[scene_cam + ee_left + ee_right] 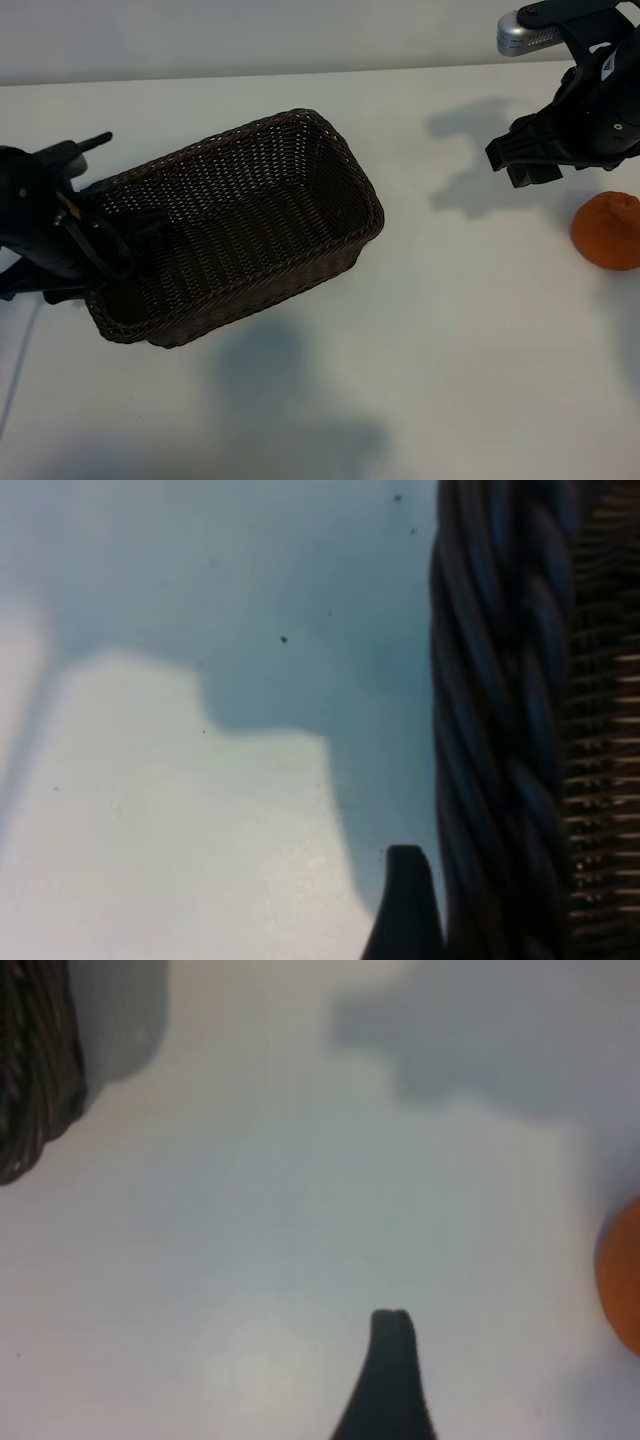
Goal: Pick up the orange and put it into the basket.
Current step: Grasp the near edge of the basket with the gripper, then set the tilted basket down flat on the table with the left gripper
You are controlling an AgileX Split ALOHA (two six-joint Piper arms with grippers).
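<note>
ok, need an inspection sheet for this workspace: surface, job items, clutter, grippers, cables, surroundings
Surface: plain white table, shadows only.
Job's things: small round orange fruit with bumpy skin lies on the table near the right edge of the exterior view, not yet picked up. Rectangular dark brown woven wicker basket with braided rim sits left of centre, nothing seen inside.
Clutter: nothing seen.
Grippers: right gripper open, holding nothing, above the table beside the orange and apart from it. Left gripper open at the basket's left end, one finger just outside the braided rim.
Cables: black cable looped on the left arm.
Surroundings: pale wall behind the table.
</note>
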